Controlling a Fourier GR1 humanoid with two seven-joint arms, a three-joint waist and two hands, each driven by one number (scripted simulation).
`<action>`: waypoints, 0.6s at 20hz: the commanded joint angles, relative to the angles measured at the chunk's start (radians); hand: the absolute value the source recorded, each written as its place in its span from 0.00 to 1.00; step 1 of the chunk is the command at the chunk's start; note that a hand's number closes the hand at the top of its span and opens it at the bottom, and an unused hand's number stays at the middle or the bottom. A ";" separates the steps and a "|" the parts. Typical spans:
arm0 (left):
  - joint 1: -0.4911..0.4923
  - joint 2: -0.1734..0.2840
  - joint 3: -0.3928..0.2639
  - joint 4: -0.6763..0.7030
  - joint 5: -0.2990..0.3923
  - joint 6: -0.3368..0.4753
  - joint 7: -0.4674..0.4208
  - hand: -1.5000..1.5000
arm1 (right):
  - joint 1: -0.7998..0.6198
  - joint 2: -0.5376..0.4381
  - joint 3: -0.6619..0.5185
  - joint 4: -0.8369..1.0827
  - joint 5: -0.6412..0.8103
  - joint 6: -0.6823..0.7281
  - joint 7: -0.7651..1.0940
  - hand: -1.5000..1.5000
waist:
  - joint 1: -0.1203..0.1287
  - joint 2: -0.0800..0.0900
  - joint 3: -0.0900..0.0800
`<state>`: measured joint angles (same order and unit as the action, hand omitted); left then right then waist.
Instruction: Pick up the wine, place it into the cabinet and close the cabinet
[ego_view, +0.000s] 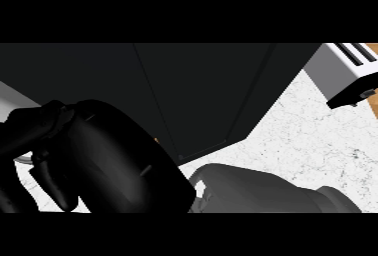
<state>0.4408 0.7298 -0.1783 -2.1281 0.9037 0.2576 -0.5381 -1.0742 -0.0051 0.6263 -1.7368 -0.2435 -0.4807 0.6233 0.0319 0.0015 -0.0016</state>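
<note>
Fingers: right hand curls dark against the black cabinet; grasp unclear.
Advice: push the door flush, clearing the toaster on the desk.

A glossy black robot hand with rounded, bulky segments shows at left, a smooth grey forearm beside it.

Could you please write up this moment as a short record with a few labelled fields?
View: head view, steeply down at the counter
Cabinet: dark cabinet fills the upper middle; whether its door is open or shut cannot be told
Counter: white speckled counter shows at right
Toaster: silver toaster at upper right
Right hand: black right hand at lower left, fingers curled; what it holds, if anything, is hidden
Right forearm: grey forearm at lower middle; its hand shows at lower left
Wine: not visible
</note>
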 joint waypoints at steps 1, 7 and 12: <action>-0.048 -0.032 -0.021 0.006 -0.013 0.030 0.025 0.00 | -0.126 0.005 -0.069 0.213 0.038 0.050 -0.083 1.00 | -0.008 0.004 0.000; -0.075 -0.027 0.037 0.025 -0.017 0.014 0.065 0.00 | -0.174 0.005 -0.182 0.420 0.025 0.131 -0.166 1.00 | -0.012 0.002 0.001; -0.022 -0.052 0.043 0.036 -0.050 -0.035 0.039 0.00 | -0.122 0.005 -0.246 0.556 -0.001 0.215 -0.302 1.00 | -0.010 0.003 0.001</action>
<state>0.4226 0.6865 -0.1558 -2.1231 0.8591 0.2548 -0.5004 -1.2156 0.0007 0.4405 -1.3064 -0.2395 -0.3144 0.4044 0.0263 -0.0044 -0.0023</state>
